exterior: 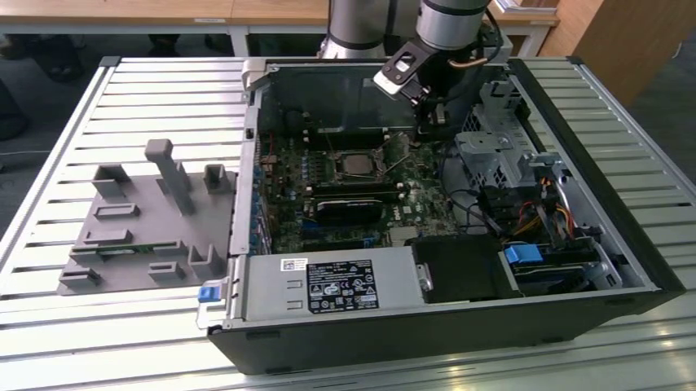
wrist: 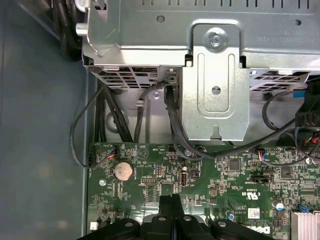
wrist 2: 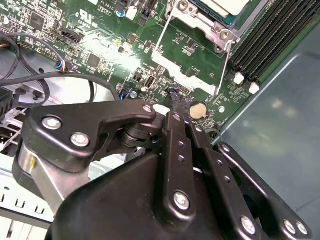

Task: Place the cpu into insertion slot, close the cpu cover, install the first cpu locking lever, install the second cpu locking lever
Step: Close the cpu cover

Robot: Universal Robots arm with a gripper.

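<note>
— Black metal gripper [wrist 2: 182, 121] with bolted linkage is being seen closest in both wrist views. Its fingers [wrist: 166, 210] are being pressed together, and nothing is being gripped between them.
— Position being logged?
— It is being held just over the green motherboard [wrist: 210, 175], near the round silver coin battery [wrist: 123, 170], inside the open black computer case [exterior: 435, 334]. In the exterior view it is hanging to the exterior view's right of the socket.
— Task items?
— Small square dull-silver cpu [exterior: 357, 165] is being shown seated in the square black silver-rimmed insertion slot [wrist 2: 207, 24]. Thin silver cut-out cpu cover [wrist 2: 192, 75] is being shown raised off the slot, tilted up on the side nearer the gripper. Green board is being seen through its cut-out.
— Anything else being tagged?
— Grey plastic fixture [exterior: 142, 220] is lying on the slatted metal table [exterior: 163, 90], at the exterior view's left of the case and well apart from the gripper.
</note>
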